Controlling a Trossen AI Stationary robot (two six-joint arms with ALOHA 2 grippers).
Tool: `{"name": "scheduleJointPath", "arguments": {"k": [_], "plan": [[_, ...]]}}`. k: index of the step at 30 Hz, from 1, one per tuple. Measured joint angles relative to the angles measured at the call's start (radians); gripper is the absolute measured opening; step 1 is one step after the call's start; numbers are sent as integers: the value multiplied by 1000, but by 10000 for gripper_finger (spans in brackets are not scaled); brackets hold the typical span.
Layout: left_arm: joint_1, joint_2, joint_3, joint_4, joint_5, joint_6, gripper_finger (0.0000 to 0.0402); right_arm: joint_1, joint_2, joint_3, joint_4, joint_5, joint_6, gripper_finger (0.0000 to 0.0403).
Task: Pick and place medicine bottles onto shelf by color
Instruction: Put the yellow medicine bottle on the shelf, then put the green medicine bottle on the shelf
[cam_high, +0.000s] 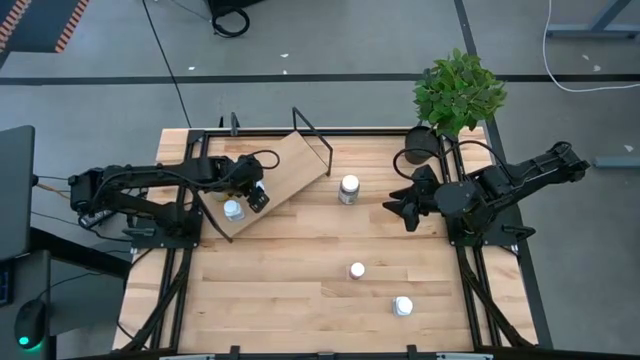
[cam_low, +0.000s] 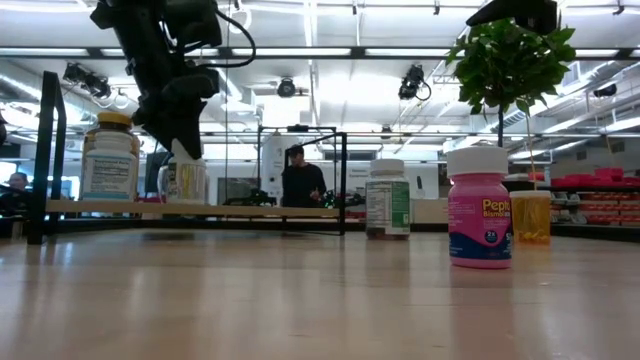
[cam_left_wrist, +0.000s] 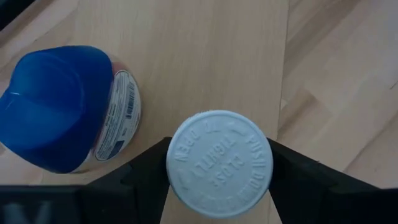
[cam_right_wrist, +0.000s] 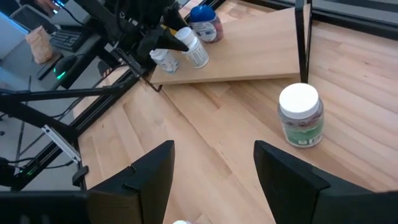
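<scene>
Looking down on your slatted wooden tabletop (cam_high: 300, 290), you see the shelf (cam_high: 285, 170), a light-wood board with a thin black wire frame, lying askew at the far left. A leafy plant (cam_high: 458, 92) in a black pot stands at the far right corner.

Your left gripper (cam_left_wrist: 217, 168) sits over the shelf's near-left end, its two dark fingers clamped on either side of a white-capped bottle (cam_left_wrist: 219, 163). The cap reads, in raised letters, "CLOSE TIGHTLY" and "PUSH DOWN"; the ring of words also has "TO OPEN". Just beside it on the board stands a blue-capped bottle (cam_left_wrist: 53, 109) with a white printed label and a barcode, too small to read. From the right wrist view you also see a further small white-capped bottle (cam_right_wrist: 165, 60) on the shelf's edge near that gripper.

Your right gripper (cam_right_wrist: 211, 174) hangs over the table's right side, its fingers spread apart and holding nothing.

Off the shelf, a white-capped bottle with a green label (cam_high: 348, 188) stands on the table just beside the shelf's right end. Nearer the front, a pink bottle (cam_low: 480, 208) shows "Pepto" on its label, and another white-capped bottle (cam_high: 357, 270) stands apart from it. In the low view, a yellow-capped bottle (cam_low: 110, 155) stands on the shelf's left end.
</scene>
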Motion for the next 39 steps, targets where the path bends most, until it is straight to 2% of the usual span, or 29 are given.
{"name": "scheduleJointPath", "arguments": {"k": [7,17,28,34,39], "plan": [[0,0,0,-1,47,-31,252,0,0,0,0,5,-21,228],[0,0,0,-1,52,-71,266,0,0,0,0,16,-38,228],[0,0,4,-5,121,-106,337,0,0,0,0,38,-38,228],[0,0,83,-49,101,-100,371,0,0,0,-1,38,-38,228],[0,0,176,-90,67,-53,375,0,1,0,-1,58,-40,228]]}}
